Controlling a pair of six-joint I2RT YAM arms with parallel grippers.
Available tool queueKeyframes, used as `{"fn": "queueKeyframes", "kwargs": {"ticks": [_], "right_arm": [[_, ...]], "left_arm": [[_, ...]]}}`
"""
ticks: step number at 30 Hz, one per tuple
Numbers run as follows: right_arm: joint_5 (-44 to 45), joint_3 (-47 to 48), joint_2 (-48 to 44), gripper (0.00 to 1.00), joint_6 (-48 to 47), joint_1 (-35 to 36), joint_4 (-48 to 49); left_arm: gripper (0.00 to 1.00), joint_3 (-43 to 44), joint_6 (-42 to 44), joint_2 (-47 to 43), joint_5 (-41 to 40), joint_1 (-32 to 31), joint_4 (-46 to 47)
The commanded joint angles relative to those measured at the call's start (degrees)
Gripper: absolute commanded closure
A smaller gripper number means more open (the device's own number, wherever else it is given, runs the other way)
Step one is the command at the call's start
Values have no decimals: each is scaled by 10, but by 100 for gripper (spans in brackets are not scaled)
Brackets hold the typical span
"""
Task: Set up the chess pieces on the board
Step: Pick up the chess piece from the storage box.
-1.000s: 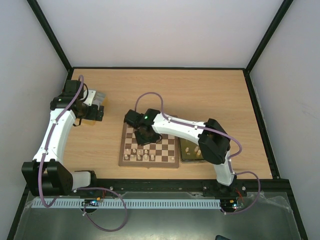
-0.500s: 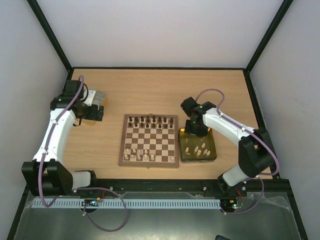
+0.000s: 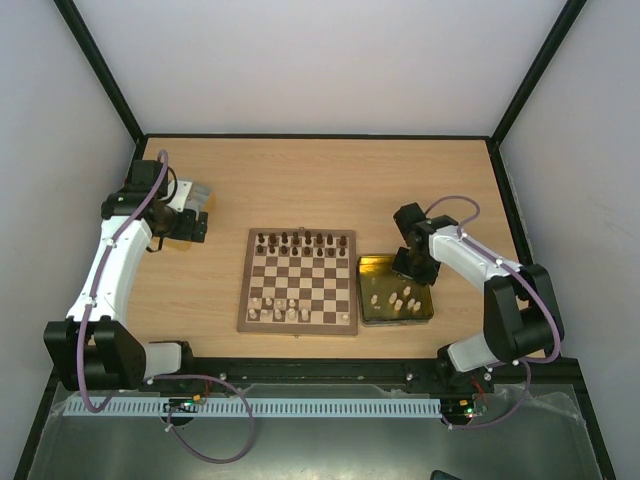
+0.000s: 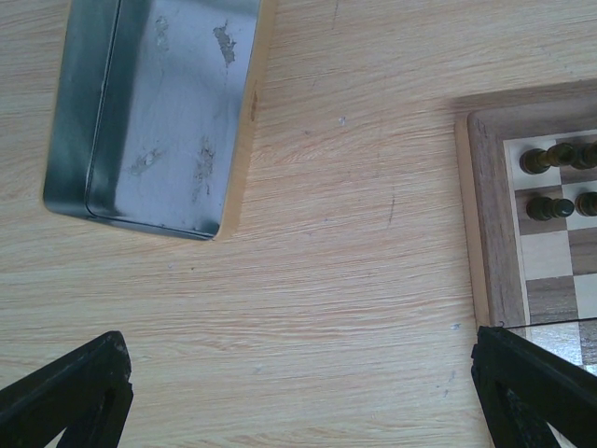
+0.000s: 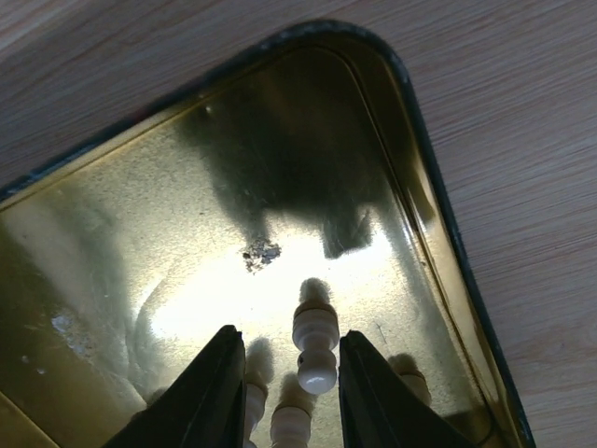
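Wood table inside a white-walled, black-framed cell. Board sits mid-table, square to the arms.

Left arm reaches to the far left of the board. Right arm bends over to the board's right.

Gold tray lies just beside the board's right edge. Silver tin sits well off the board's far-left corner.

Left gripper: jaws spread wide, nothing between them, over bare table between tin and board. The board's corner shows at the right edge of the left wrist view.

Right gripper: low over the tray, right of the board, jaws partway apart. One cream piece sits in the gap between them with daylight on its left side only, so no pinch visible.

Dark pieces fill the board's two far rows, upright. Cream pieces stand on the two near rows, mostly toward the left side, with many squares unfilled. More cream ones are scattered in the tray, right of the board.
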Motion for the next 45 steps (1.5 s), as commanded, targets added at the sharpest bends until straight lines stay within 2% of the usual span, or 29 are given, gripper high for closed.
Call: {"fn": "queueKeyframes", "kwargs": {"ticks": [1, 9, 18, 32, 35, 37, 45], "right_arm": [[-5, -22, -13, 73, -7, -4, 14], [-18, -51, -24, 74, -2, -4, 30], [-17, -51, -19, 85, -5, -5, 33], [-16, -58, -6, 86, -9, -4, 34], [-17, -59, -7, 93, -9, -4, 35], [-15, -54, -9, 97, -9, -4, 28], [26, 41, -33, 98, -21, 0, -51]], "left_arm": [[1, 11, -1, 3, -5, -1, -14], [1, 9, 0, 2, -5, -1, -14], [1, 10, -2, 3, -6, -1, -13], [1, 10, -3, 10, -5, -1, -9], [1, 13, -3, 12, -4, -1, -8], [1, 13, -3, 13, -3, -1, -8], [1, 13, -3, 18, 1, -1, -4]]}}
